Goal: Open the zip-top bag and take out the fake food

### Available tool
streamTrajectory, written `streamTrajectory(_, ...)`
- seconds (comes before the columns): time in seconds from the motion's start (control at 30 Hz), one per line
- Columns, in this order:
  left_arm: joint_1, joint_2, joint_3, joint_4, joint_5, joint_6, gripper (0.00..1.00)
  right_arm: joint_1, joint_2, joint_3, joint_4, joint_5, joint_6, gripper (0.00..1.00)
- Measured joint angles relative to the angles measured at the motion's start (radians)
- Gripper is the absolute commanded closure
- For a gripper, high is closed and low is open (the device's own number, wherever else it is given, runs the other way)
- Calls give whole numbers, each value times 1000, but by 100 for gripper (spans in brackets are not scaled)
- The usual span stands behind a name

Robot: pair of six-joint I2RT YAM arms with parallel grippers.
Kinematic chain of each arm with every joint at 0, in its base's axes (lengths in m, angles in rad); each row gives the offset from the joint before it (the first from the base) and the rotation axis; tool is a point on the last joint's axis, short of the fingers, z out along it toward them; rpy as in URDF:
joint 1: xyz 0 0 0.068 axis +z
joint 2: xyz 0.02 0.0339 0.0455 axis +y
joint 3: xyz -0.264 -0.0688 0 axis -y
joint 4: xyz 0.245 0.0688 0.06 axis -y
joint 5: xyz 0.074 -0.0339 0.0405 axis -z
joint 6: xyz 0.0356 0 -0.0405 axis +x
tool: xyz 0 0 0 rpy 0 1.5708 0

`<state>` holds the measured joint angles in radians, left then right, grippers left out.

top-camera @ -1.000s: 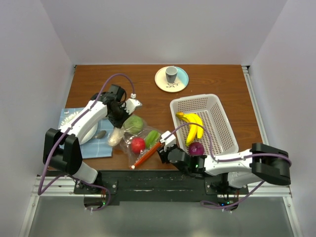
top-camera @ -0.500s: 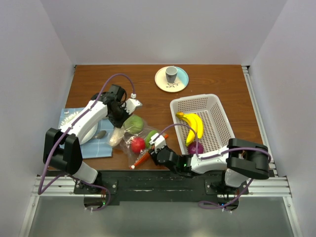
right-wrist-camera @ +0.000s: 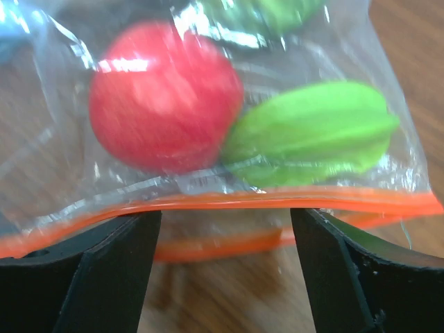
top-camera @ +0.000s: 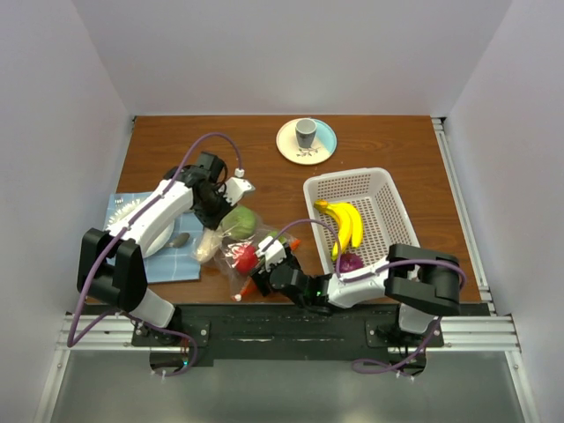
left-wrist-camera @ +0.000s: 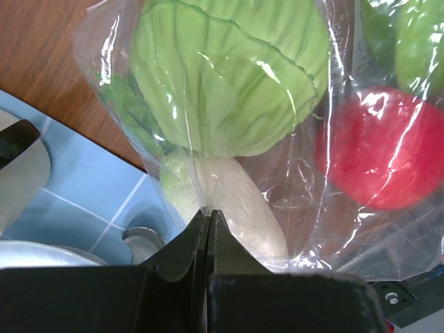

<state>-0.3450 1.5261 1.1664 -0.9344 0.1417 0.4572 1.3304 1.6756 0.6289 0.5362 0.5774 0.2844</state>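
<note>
The zip-top bag point(top-camera: 245, 251) lies on the table near the front, its orange-red zip strip point(right-wrist-camera: 222, 201) facing my right gripper. Inside it are a green cabbage point(left-wrist-camera: 229, 69), a red round fruit point(right-wrist-camera: 163, 97), a green piece point(right-wrist-camera: 312, 135) and a cream oval piece point(left-wrist-camera: 239, 211). My left gripper point(left-wrist-camera: 208, 211) is shut on a pinch of the bag's plastic at its far side; in the top view it point(top-camera: 214, 211) sits beside the cabbage. My right gripper point(right-wrist-camera: 225, 270) is open, one finger on each side, with the zip strip just ahead of it; in the top view it point(top-camera: 263, 263) is at the bag's near edge.
A white basket point(top-camera: 352, 176) at the right holds a yellow banana bunch point(top-camera: 344, 225) and a purple piece point(top-camera: 350, 262). A plate with a grey cup point(top-camera: 306, 134) stands at the back. A blue mat point(top-camera: 123, 211) with a white dish and spoon lies at the left.
My right gripper has moved left from beside the basket to the bag's zip strip. The left gripper has stayed shut on the bag.
</note>
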Motion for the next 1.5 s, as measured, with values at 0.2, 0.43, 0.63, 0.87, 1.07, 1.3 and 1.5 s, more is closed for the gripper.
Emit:
streamTrajectory(0.2,-9,0,-4,-2,0,6,100,0,23,90,34,37,-67,9)
streamTrajectory(0.43,-12,0,-19,-1,2,10,100,-3,26,143,88,55,-126,6)
streamTrajectory(0.63,-21,-2,-21,-4,6,10,100,-9,106,190,112,48,-139,2)
streamTrajectory(0.87,-23,-3,-21,-4,9,10,100,-11,193,239,115,-1,-131,1)
streamTrajectory(1.07,-29,-9,-21,-5,13,11,100,-18,266,307,108,-21,-127,1)
streamTrajectory(1.3,-32,-21,-21,-5,27,18,100,-43,281,313,123,-50,-116,24)
streamTrajectory(1.5,-36,-23,-21,-8,30,26,100,-58,237,252,141,-75,-113,50)
